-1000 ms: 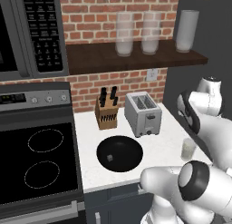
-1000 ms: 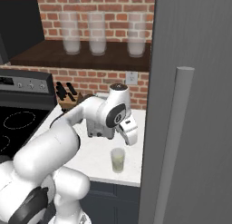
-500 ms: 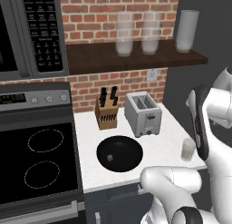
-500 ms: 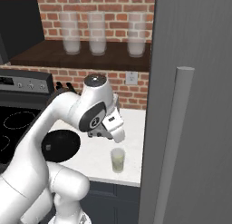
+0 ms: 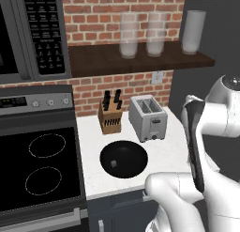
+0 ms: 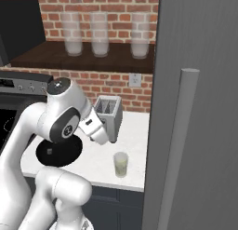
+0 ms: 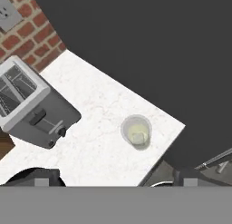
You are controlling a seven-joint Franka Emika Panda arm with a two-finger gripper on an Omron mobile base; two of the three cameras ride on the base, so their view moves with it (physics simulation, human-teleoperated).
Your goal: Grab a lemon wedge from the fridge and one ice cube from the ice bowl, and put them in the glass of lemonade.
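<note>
The glass of lemonade stands on the white counter near the fridge, whose door is shut. In the hand view the glass lies below me with a small pale piece in the liquid; I cannot tell if it is the lemon wedge. My gripper is open and empty, its fingertips far apart. The white hand hangs above the counter between glass and toaster. The black ice bowl holds one ice cube, and the bowl sits left of the hand.
A silver toaster and a knife block stand at the brick back wall. The stove is to the left. The fridge handle runs down the door. Three tall frosted glasses sit on the shelf above.
The hand has swung left from over the glass of lemonade toward the toaster and bowl. The jaws stay wide apart. Glass, bowl and ice cube have not moved.
</note>
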